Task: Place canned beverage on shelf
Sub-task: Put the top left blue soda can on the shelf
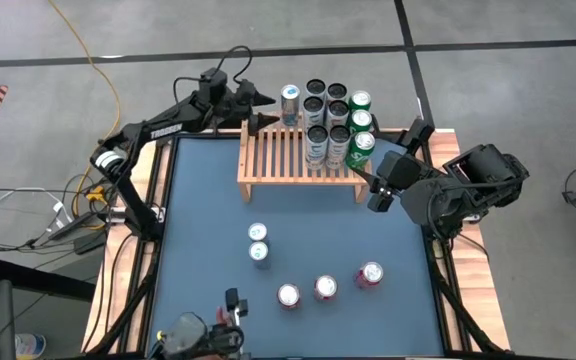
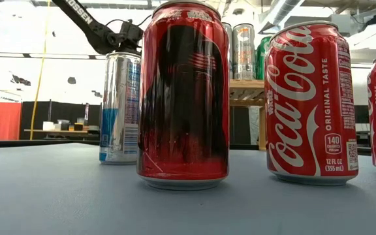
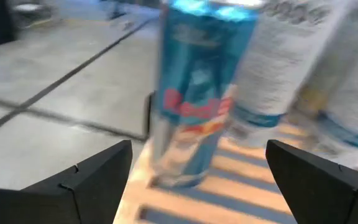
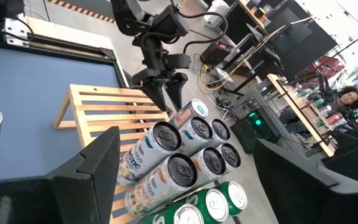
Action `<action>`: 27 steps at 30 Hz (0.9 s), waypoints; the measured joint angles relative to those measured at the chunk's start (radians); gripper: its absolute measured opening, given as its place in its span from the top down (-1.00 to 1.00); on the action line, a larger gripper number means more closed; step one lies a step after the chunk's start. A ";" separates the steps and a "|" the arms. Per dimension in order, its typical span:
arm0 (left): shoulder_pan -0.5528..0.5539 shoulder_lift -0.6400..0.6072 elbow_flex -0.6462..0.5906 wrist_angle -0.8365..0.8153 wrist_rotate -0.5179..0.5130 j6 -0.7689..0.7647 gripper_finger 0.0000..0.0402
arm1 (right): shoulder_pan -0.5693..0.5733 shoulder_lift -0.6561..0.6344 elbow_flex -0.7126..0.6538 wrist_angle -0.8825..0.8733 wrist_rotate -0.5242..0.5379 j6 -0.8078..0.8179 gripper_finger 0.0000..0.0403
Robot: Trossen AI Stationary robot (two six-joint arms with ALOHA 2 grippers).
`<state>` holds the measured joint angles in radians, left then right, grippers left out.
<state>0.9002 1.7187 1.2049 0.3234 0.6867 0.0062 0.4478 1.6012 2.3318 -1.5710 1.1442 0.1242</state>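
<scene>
Your left gripper (image 1: 265,110) sits at the far edge of the table, at about 11 o'clock from the table's middle, its fingers (image 3: 98,171) spread apart just to the left of a slim blue-and-silver energy-drink can (image 3: 194,93) without clasping it. That can (image 1: 290,102) stands upright on the far left part of the low light-wood slatted shelf (image 1: 278,160). Just to its right you see a cluster of white and grey tall cans (image 1: 326,118), then three green cans (image 1: 360,125) at the shelf's right end. At about 1 o'clock your right gripper (image 1: 378,190) waits beside the shelf's right end, fingers apart, empty. Near you, two slim blue cans (image 1: 258,243) and three red cola cans (image 1: 326,288) stand on the blue table mat (image 1: 208,200).
</scene>
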 joint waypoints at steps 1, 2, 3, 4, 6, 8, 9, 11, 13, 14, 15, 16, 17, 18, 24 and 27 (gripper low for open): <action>-0.003 -0.009 0.000 -0.019 -0.056 0.015 -0.77 | 0.000 0.000 0.000 0.000 0.000 0.000 -0.56; -0.007 -0.015 0.000 -0.027 -0.122 0.032 -0.76 | 0.000 0.000 0.000 0.000 0.000 0.000 -0.56; -0.012 -0.020 0.000 -0.029 -0.191 0.049 -0.74 | 0.000 0.000 0.000 0.000 0.000 0.000 -0.56; -0.016 -0.022 0.000 -0.018 -0.248 0.060 -0.70 | 0.000 0.000 0.000 0.000 0.000 0.000 -0.56; -0.021 -0.021 0.000 0.008 -0.319 0.061 -0.62 | 0.000 0.000 0.000 0.000 0.000 0.000 -0.56; -0.030 -0.017 0.000 0.027 -0.368 0.061 -0.51 | 0.000 0.000 0.000 0.000 0.000 0.000 -0.56; -0.037 -0.017 0.000 0.026 -0.399 0.064 -0.44 | 0.000 0.000 0.000 0.000 0.000 0.000 -0.56; -0.045 -0.017 0.000 0.027 -0.472 0.077 -0.28 | 0.000 0.000 0.000 0.000 -0.001 0.000 -0.56; -0.047 -0.017 0.000 0.034 -0.497 0.068 -0.09 | 0.000 0.000 0.000 0.000 -0.001 0.000 -0.56; -0.047 -0.017 0.000 0.036 -0.497 0.051 0.01 | 0.000 0.000 0.000 0.000 -0.001 0.000 -0.56; -0.049 -0.017 0.000 0.037 -0.487 0.031 0.11 | 0.000 0.000 0.000 0.000 -0.001 0.000 -0.56; -0.050 -0.017 0.000 0.034 -0.476 0.016 0.21 | 0.000 0.000 0.000 0.000 -0.001 0.000 -0.56; -0.053 -0.017 0.000 0.030 -0.464 0.011 0.30 | -0.001 0.000 0.000 0.000 -0.001 0.000 -0.56; -0.059 -0.016 0.000 0.028 -0.452 0.009 0.39 | -0.005 0.000 0.000 0.000 -0.001 0.000 -0.56; -0.100 -0.016 0.000 0.056 -0.427 0.006 0.79 | -0.006 0.000 0.000 0.000 -0.018 0.000 -0.56; -0.124 -0.016 0.000 0.052 -0.432 0.016 0.91 | -0.006 0.002 0.000 0.001 -0.020 0.010 -0.56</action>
<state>0.7765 1.7031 1.2049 0.3754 0.2546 0.0226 0.4422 1.6030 2.3317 -1.5705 1.1245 0.1341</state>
